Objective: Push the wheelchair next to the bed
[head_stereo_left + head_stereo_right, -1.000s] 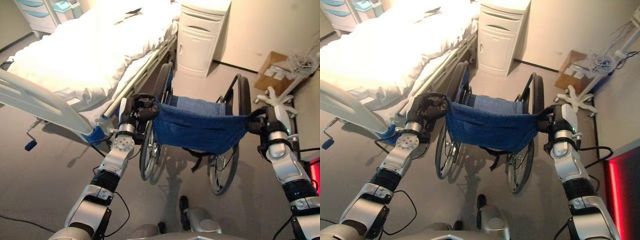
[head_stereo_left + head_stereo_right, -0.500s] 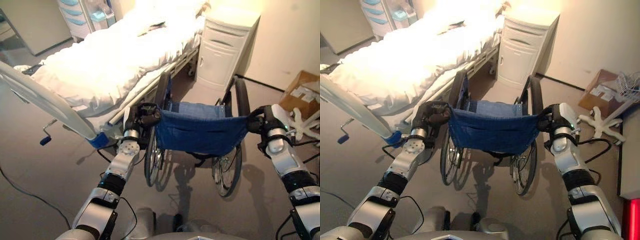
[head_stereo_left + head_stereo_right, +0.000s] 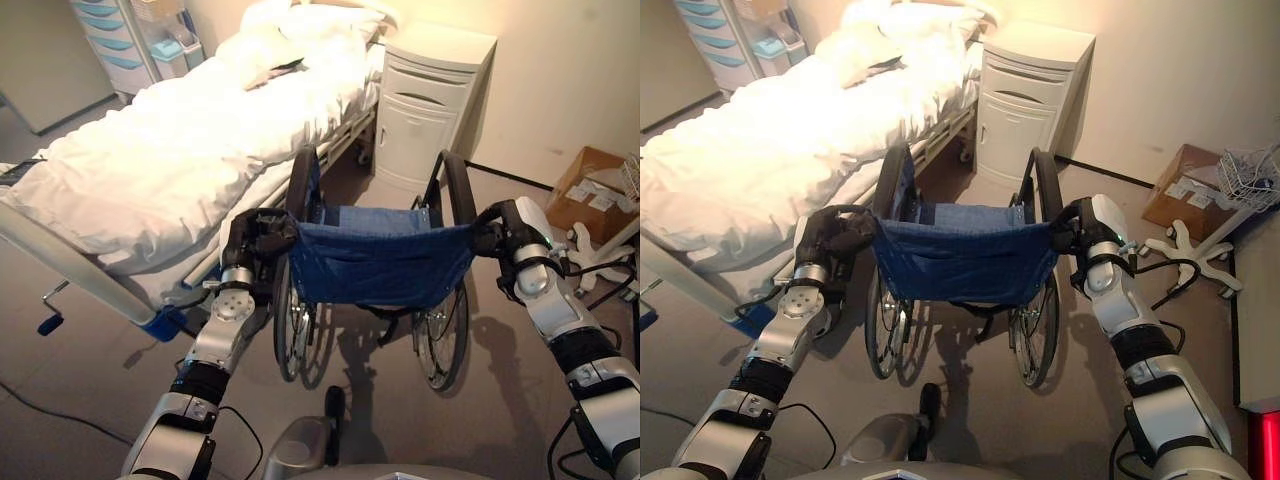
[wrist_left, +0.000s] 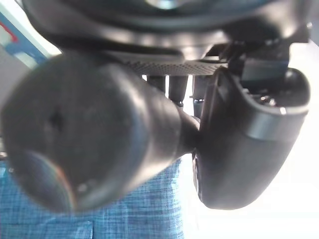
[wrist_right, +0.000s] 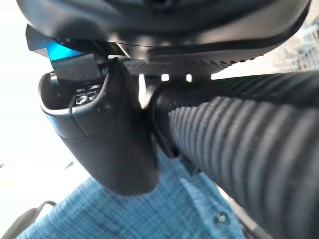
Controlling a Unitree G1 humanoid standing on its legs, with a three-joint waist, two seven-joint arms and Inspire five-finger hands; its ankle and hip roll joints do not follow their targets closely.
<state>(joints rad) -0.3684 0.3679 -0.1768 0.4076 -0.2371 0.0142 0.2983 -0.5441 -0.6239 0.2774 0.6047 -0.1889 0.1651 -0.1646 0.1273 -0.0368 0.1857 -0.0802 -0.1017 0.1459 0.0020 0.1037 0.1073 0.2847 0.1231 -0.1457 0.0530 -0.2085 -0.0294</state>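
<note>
Blue woven fabric slings across the wheelchair (image 3: 380,262), standing just beside the white-quilted bed (image 3: 150,160). Left hand (image 3: 255,238) curls around its smooth rubber grip, right hand (image 3: 500,235) clamps the ribbed one.

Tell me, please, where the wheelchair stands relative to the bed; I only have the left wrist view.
Observer: The wheelchair stands alongside the bed, its left wheel close to the bed's side.
Operator: Is the right hand gripping as well?
Observer: Yes, the right hand is curled round the right push handle.
Operator: What lies ahead of the chair?
Observer: A white cabinet stands ahead of it, against the wall by the bed's head.
</note>
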